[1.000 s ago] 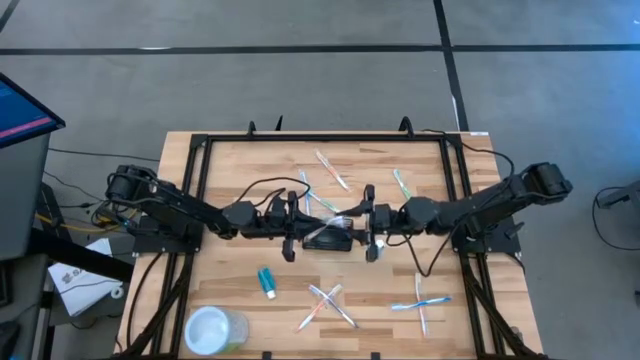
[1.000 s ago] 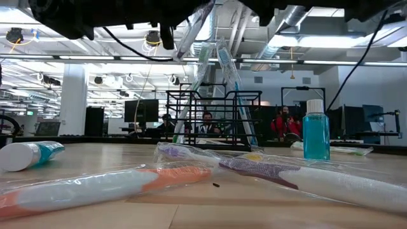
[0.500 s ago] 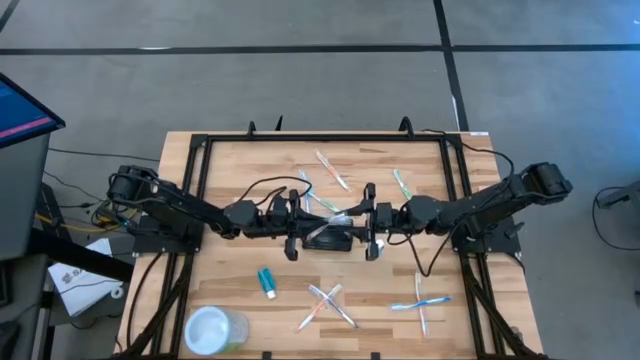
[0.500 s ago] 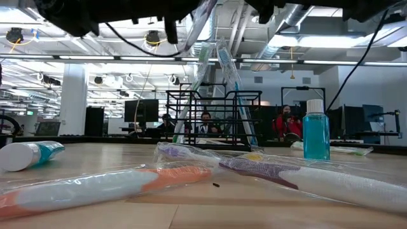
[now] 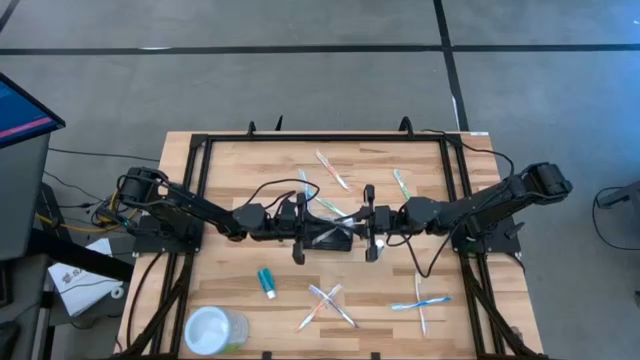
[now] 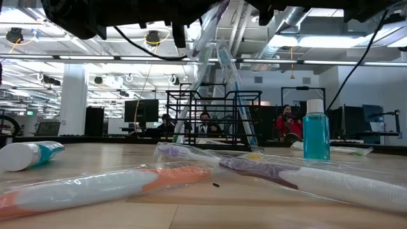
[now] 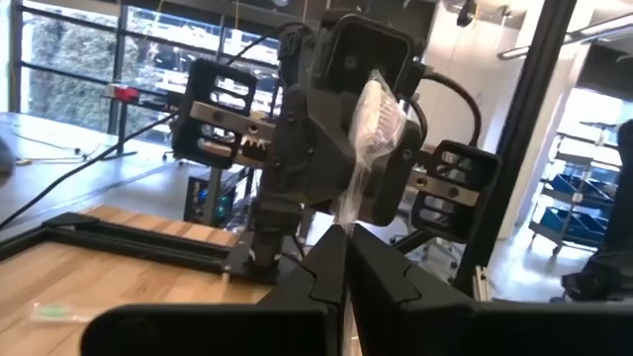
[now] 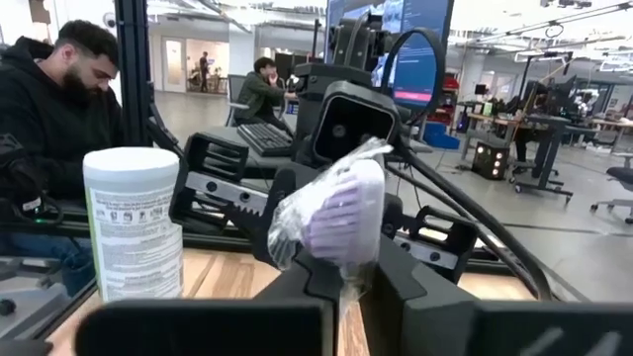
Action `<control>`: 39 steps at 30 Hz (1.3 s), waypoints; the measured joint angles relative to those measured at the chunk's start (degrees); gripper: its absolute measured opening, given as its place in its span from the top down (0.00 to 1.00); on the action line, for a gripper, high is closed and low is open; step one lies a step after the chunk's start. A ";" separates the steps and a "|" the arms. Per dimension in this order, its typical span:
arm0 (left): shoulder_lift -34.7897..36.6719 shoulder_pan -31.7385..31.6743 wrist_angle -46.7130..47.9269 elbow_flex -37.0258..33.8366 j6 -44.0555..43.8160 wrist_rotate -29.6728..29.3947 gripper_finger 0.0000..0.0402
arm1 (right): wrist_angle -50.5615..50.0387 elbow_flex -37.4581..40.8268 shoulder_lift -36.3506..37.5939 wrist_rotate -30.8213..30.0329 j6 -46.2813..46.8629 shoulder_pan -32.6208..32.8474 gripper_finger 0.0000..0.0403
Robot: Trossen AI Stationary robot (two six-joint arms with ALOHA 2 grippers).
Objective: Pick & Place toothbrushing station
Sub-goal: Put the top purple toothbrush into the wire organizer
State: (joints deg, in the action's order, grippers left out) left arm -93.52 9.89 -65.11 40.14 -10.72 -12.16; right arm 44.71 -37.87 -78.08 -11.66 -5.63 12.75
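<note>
Low view: black mesh caddy (image 6: pixel 213 119) holds upright wrapped toothbrushes (image 6: pixel 230 83); both claws pinch one wrapped toothbrush (image 8: pixel 336 220).

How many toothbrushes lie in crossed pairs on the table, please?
4: two toothbrushes crossed just right of the toothpaste tube, two more crossed farther right. Other pairs may be hidden under the arms.

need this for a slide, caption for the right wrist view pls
Right end effector closed on a bagged toothbrush, facing the left arm across the table.
</note>
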 joint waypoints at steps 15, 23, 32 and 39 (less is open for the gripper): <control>0.55 0.00 3.37 -0.01 3.27 -0.34 0.89 | -11.13 0.02 6.84 -0.07 3.61 -0.02 0.99; 0.64 0.00 3.66 -0.02 3.41 -0.28 0.85 | -22.66 0.00 12.28 -0.35 7.21 -0.02 0.99; 0.64 0.00 4.12 -0.02 3.41 -0.19 0.85 | -27.29 0.00 12.94 -1.11 8.66 -0.17 0.99; 0.64 0.00 5.17 -0.02 3.21 -0.07 0.86 | -28.88 0.00 12.94 -4.72 8.68 -0.17 0.99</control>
State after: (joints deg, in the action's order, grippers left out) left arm -92.88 9.89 -59.94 40.12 -7.51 -12.23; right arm 15.83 -37.87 -65.14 -16.38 3.05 12.58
